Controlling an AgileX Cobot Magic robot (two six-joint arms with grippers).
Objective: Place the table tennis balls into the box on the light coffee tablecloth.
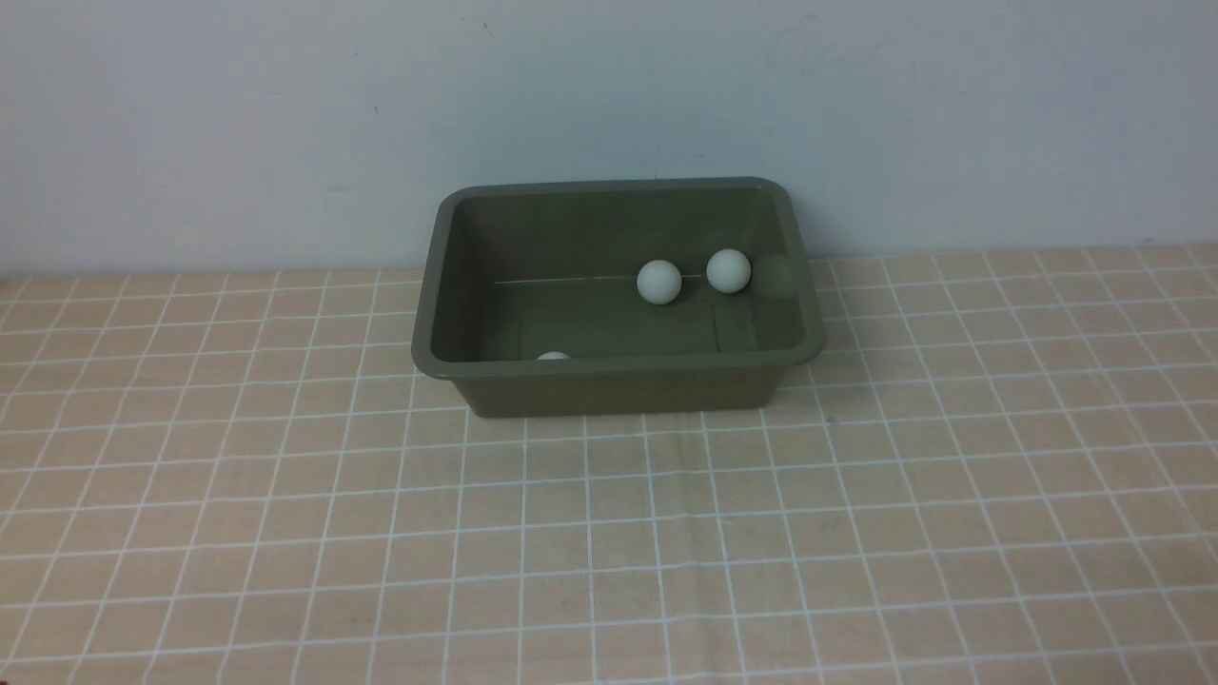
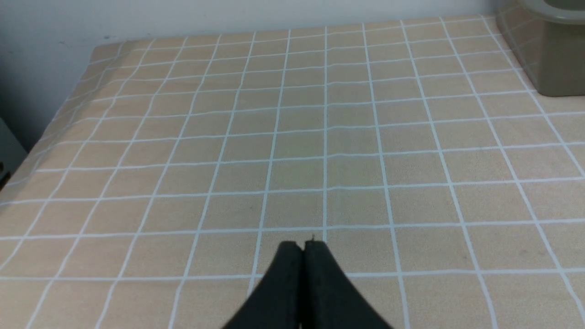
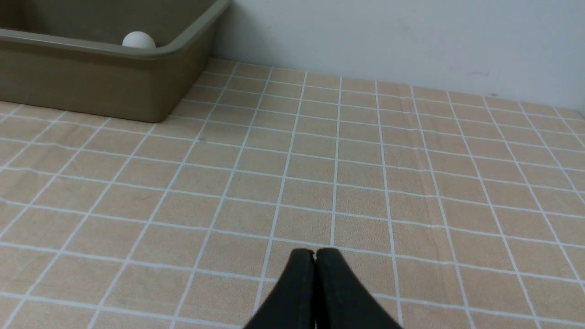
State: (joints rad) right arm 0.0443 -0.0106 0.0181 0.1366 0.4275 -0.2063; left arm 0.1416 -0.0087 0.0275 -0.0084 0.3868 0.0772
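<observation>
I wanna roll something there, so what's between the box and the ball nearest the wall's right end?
Nothing's between them: that table tennis ball sits inside the box, as the front view shows.

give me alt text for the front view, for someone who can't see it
An olive-green box with white balls inside, one mostly hidden behind the near rim, sits on a tan gridded cloth against a pale wall.

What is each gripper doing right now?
Left gripper: closed, black fingers together, holding nothing.
Right gripper: closed, black fingers together, holding nothing.
</observation>
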